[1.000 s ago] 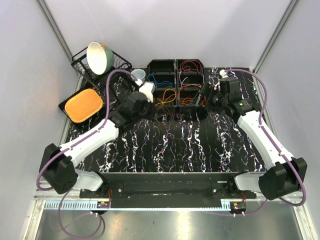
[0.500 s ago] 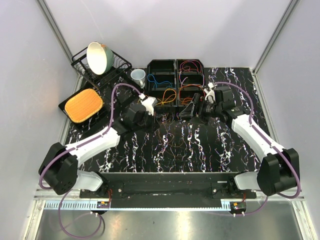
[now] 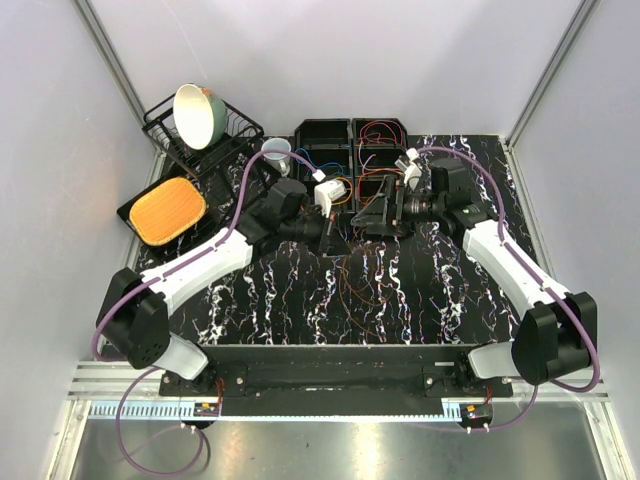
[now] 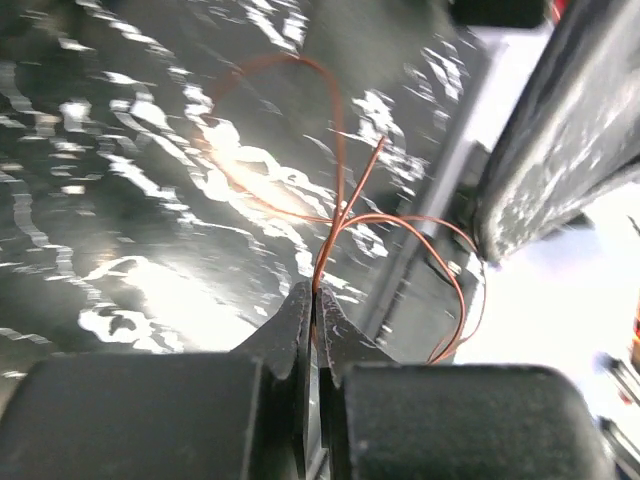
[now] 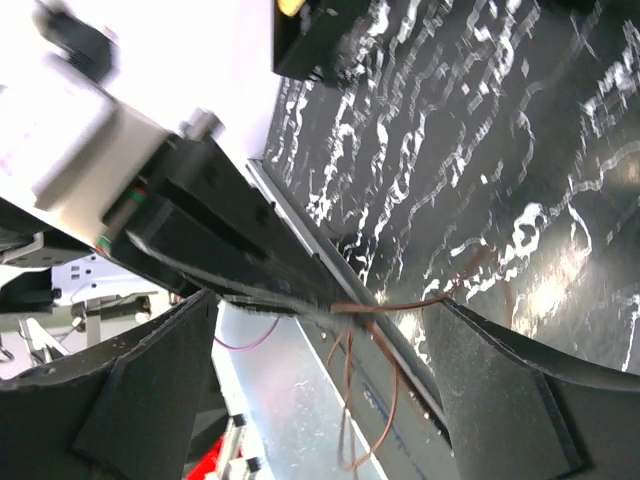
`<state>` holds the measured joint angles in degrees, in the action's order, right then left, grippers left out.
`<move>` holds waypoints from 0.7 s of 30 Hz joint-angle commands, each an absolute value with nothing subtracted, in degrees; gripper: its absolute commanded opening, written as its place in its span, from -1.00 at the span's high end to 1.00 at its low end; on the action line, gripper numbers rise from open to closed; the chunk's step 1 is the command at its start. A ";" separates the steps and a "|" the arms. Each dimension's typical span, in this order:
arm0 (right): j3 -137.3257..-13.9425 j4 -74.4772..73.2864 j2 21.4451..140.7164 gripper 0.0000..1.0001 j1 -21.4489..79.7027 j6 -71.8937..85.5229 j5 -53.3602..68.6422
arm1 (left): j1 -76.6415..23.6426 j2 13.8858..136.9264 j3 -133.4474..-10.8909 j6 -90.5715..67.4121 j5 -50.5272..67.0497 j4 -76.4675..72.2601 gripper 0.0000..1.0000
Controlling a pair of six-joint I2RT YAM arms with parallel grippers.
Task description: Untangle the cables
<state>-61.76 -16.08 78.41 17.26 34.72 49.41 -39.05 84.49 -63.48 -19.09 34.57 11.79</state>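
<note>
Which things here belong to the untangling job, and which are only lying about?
Job: brown cable in the shut left gripper; open right gripper; cables in the black bins.
Lying about: bowl, dish rack, cup, orange pad.

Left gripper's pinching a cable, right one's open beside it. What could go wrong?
1. The left gripper holds the orange-brown cable only at its fingertips; a tug could slip it out.
2. The open right gripper sits very close to the left one; shutting might strike it instead of catching the cable.
3. Its crossed loops might cinch tighter.
</note>
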 commanded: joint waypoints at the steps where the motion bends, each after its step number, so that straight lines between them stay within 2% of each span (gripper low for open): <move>1: -66.18 -13.98 76.65 -0.78 17.58 31.29 51.77 | -39.11 84.55 -67.32 -18.10 48.22 14.76 0.94; 6: -65.13 -12.22 74.97 -0.78 17.58 30.67 50.62 | -39.11 84.99 -67.15 -17.49 53.17 16.17 0.92; 14: -61.79 -12.22 70.49 -0.76 17.58 29.27 47.02 | -38.94 83.15 -65.83 -16.61 54.84 17.05 0.92; 21: -59.86 -5.89 72.51 -0.76 19.59 34.98 59.23 | -38.67 83.76 -67.50 -16.79 53.97 19.24 0.92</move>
<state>-61.14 -12.10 72.10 17.41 31.68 51.83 -39.05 84.51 -65.25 -17.74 52.80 18.13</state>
